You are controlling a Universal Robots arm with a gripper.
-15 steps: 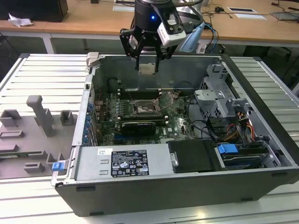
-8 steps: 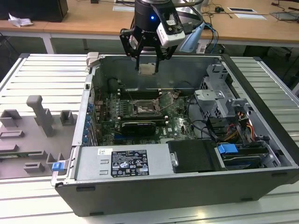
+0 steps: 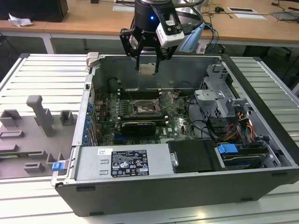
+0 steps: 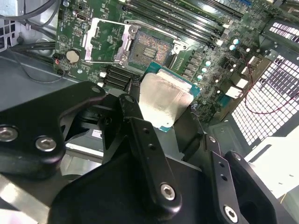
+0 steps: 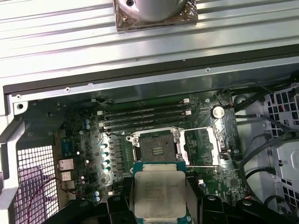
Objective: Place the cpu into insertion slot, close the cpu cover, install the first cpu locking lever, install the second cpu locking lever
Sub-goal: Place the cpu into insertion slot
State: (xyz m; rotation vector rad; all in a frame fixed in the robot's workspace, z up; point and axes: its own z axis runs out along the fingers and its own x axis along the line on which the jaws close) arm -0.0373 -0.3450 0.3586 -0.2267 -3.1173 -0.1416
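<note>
Gripper: the cpu is pinched in it, held above the open computer case.
Insertion slot: left uncovered below the gripper, the cpu cover swung open beside it.
Surface: the case is carried by a ribbed metal tabletop.
Room: a wooden tabletop is seen beyond the gripper.

Black tool with silver screws and a blue light.

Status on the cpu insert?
Gripper shut on cpu, held high over the case. Slot bare, cover swung open beside it. Cpu not yet at slot; no obstruction seen over it.
</note>
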